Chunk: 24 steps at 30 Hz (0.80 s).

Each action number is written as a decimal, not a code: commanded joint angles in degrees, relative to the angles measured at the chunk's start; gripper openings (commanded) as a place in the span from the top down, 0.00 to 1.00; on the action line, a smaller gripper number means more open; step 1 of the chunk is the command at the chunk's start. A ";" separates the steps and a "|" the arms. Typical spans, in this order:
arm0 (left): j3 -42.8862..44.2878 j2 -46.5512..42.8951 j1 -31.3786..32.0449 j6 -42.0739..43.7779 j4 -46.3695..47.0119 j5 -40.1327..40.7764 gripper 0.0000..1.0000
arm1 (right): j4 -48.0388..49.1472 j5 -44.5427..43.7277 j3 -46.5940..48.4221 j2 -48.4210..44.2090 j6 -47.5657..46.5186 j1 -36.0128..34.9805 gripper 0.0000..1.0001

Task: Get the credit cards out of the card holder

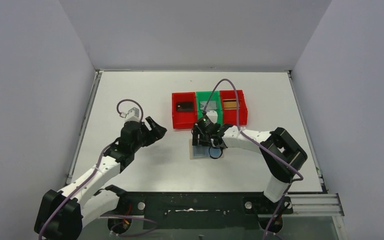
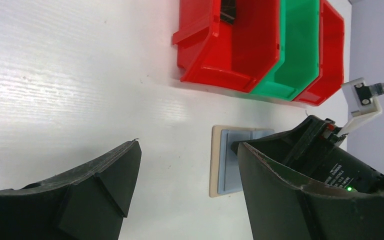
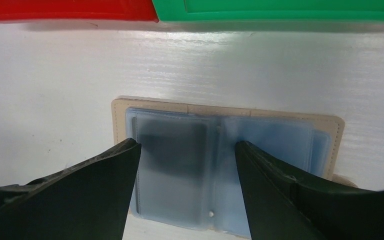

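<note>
The card holder [image 1: 196, 152] lies opened flat on the table, beige with a light blue lining [image 3: 190, 145]; the left wrist view shows its edge [image 2: 225, 160]. My right gripper [image 1: 206, 134] hovers just over it, open, its jaws either side of the fold [image 3: 187, 145] with nothing between them. A dark blur shows in the left pocket; I cannot tell card from shadow. My left gripper [image 1: 157, 131] stands open and empty over bare table to the left [image 2: 189, 145]. Three credit cards lie in the bins: dark [image 1: 184, 106], silver-grey [image 1: 203, 105], gold-brown [image 1: 230, 104].
A red bin [image 1: 175, 117], a green bin [image 1: 207, 94] and a second red bin [image 1: 243, 107] stand side by side just behind the holder. The right arm's purple cable arcs over them. Grey walls enclose the white table.
</note>
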State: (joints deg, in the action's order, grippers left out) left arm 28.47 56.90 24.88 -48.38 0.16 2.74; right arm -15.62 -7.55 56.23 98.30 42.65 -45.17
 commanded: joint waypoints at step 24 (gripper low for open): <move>2.81 10.48 3.88 3.88 13.90 -15.96 0.29 | 9.15 9.33 -6.51 -1.33 1.87 6.03 0.69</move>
State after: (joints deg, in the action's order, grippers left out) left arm 25.87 64.40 25.45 -47.22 5.41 -7.14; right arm -13.78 -6.76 55.33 99.02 43.31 -42.76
